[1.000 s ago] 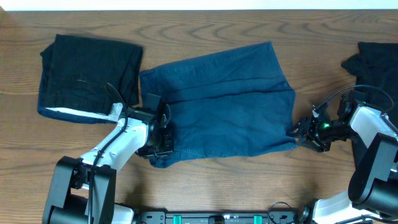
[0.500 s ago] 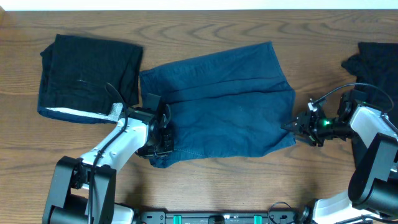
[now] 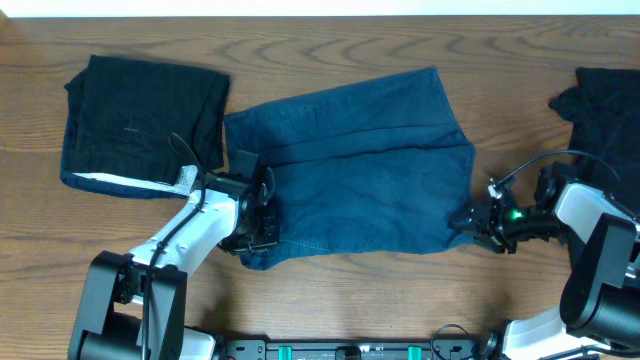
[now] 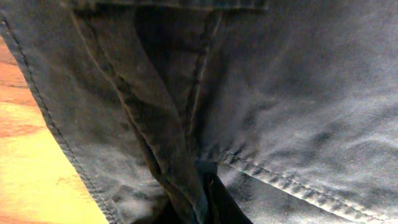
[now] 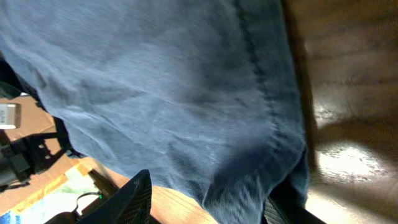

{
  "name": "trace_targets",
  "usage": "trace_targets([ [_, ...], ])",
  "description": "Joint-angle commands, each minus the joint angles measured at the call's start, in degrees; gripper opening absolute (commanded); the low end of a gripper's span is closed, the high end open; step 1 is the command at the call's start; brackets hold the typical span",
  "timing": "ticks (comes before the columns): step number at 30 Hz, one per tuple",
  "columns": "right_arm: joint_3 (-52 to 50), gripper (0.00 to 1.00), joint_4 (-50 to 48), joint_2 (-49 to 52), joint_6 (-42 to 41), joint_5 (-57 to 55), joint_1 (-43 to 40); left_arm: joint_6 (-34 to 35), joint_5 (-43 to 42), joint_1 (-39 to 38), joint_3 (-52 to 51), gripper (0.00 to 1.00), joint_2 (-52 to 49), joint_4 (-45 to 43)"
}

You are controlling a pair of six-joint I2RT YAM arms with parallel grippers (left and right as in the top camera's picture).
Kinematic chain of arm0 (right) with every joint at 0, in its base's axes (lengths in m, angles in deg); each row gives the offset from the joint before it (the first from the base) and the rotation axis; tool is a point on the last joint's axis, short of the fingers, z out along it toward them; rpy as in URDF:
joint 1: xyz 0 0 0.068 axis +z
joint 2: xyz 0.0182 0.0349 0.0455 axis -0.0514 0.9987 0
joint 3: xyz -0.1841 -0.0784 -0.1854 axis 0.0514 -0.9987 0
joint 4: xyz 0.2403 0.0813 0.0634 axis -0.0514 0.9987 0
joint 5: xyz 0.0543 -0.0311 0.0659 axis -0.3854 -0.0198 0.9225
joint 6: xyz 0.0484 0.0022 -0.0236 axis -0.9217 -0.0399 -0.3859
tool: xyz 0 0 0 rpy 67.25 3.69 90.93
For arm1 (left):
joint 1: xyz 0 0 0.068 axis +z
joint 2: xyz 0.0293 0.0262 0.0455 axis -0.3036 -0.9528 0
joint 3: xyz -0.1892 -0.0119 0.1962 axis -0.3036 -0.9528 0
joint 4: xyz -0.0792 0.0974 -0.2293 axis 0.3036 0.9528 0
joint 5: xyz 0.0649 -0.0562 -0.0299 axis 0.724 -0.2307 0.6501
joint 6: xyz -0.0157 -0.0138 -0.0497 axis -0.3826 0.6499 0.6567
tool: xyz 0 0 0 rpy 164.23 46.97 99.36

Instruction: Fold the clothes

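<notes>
The left claw (image 3: 262,218) is clamped shut on a pinched ridge of the navy-blue garment (image 3: 370,170) at its near-left corner; its wrist view shows the dark tips (image 4: 208,186) buried in a fold beside a stitched seam. Across the desk (image 3: 400,40), the right claw (image 3: 470,221) stands partly open at the garment's near-right corner. Its two fingers (image 5: 134,199) straddle the hemmed edge, and the cloth bunches between them. They have not bitten down yet.

Over the past second the right claw has slid nearer along the garment's right edge and narrowed its jaws, and the near-right corner now sits tucked slightly inward from where it lay. The left claw has not moved and has kept the same hold.

The garment lies flat in the middle of the desk, slanted, with its far edge running up to the right and a seam crossing it left to right. A folded black piece (image 3: 140,115) with a white edge (image 3: 120,182) rests to the far left, just beside the garment. More black cloth (image 3: 610,110) waits at the far right, partly out of frame.

By the look of it, the right arm is finishing its grasp so that both near corners can be lifted together. The fold itself appears not yet begun. A shallow bite on that hem could let the corner slip once the cloth is raised.
</notes>
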State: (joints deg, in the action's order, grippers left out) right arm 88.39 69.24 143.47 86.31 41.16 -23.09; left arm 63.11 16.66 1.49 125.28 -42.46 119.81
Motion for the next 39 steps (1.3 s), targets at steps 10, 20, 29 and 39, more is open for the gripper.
trace_targets([
  [10, 2.5, 0.01, 3.5, -1.0, -1.8, -4.3, -2.2, 0.5, 0.7, -0.1, -0.2, 0.06, 0.6, 0.4],
  [20, 6.8, 0.01, 13.3, -1.1, -20.7, -33.7, -7.9, 0.6, 0.7, -0.1, -0.2, 0.06, 0.6, 0.4],
  [29, 6.8, 0.01, 10.5, -1.1, -21.0, -33.2, -8.3, 0.5, -5.5, -0.1, -0.1, 0.06, 0.8, 1.5],
  [39, 6.8, 0.01, 9.2, -1.1, -21.0, -33.2, -8.3, 0.5, -6.8, -0.1, -0.2, 0.06, 4.7, 13.0],
])
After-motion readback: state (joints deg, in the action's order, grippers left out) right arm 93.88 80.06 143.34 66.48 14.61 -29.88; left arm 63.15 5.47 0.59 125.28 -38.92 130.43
